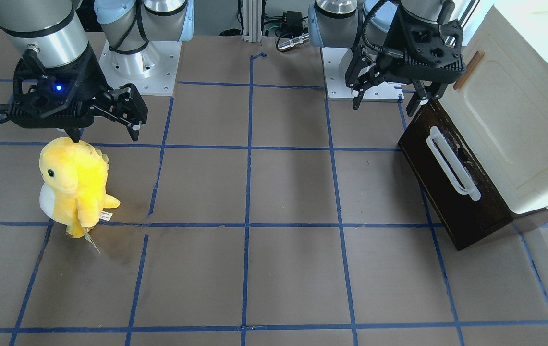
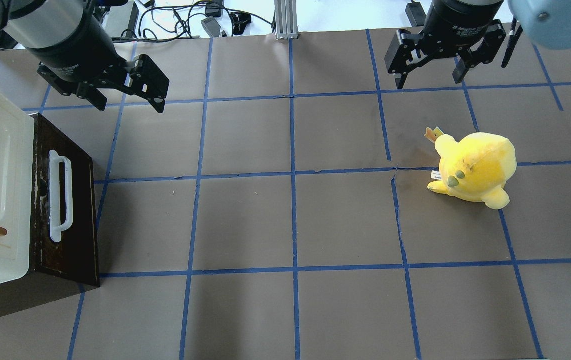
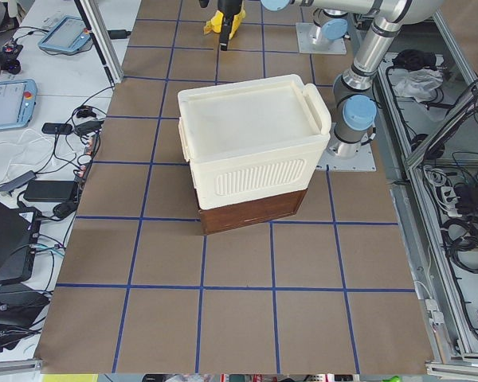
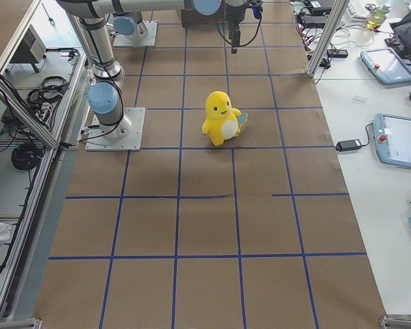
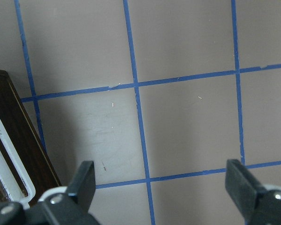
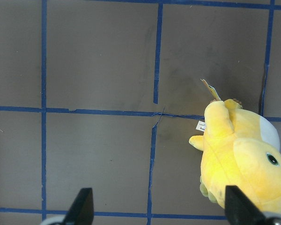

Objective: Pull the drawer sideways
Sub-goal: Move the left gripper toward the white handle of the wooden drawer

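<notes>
The drawer (image 1: 439, 185) has a dark brown front and a long white bar handle (image 1: 452, 166). It sits under the cream cabinet (image 1: 518, 110), and its inside does not show. It also shows in the overhead view (image 2: 72, 210) and at the left edge of the left wrist view (image 5: 11, 136). My left gripper (image 1: 385, 103) is open and empty, hovering by the drawer's end nearest the robot base. In the overhead view this gripper (image 2: 127, 102) is beyond the drawer's far corner. My right gripper (image 1: 104, 134) is open and empty, far from the drawer.
A yellow plush toy (image 1: 74, 185) stands under my right gripper's side of the table and shows in the right wrist view (image 6: 243, 159). The cabinet door has a small brown wooden handle (image 1: 468, 69). Blue tape lines grid the brown table (image 2: 290, 220).
</notes>
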`<state>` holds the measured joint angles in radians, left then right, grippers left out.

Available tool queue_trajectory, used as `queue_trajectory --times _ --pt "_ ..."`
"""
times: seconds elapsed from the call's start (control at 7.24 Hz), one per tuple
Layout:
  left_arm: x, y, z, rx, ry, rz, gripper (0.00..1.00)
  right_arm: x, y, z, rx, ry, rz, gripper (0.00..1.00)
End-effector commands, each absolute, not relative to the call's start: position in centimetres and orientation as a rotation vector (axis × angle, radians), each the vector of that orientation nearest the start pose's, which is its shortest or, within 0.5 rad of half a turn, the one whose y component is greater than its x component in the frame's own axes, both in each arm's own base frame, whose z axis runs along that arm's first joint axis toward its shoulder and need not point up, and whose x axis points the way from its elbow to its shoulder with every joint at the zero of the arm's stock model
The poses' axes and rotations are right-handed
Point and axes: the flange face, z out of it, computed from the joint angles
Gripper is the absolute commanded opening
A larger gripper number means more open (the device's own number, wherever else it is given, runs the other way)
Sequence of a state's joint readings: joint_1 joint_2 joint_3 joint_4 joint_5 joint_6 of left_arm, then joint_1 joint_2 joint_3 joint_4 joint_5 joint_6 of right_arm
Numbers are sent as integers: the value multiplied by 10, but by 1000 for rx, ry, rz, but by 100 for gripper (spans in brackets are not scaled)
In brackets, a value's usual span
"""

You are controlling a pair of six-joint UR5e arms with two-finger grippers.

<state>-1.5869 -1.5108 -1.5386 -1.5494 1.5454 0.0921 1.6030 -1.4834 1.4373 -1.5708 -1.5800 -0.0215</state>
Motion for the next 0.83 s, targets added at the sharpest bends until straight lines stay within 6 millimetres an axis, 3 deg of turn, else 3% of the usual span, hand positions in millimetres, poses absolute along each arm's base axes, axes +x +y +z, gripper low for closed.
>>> queue_trajectory --times 0.0,0.28,0.69 --pt "-142 -472 536 160 3154 -169 100 149 -529 509 -84 3149 -73 100" --pt "-139 -482 532 16 3144 -171 100 149 -529 509 -84 3149 -73 100" --pt "-134 -488 526 -15 3093 -158 100 149 -529 509 -84 3149 -73 100"
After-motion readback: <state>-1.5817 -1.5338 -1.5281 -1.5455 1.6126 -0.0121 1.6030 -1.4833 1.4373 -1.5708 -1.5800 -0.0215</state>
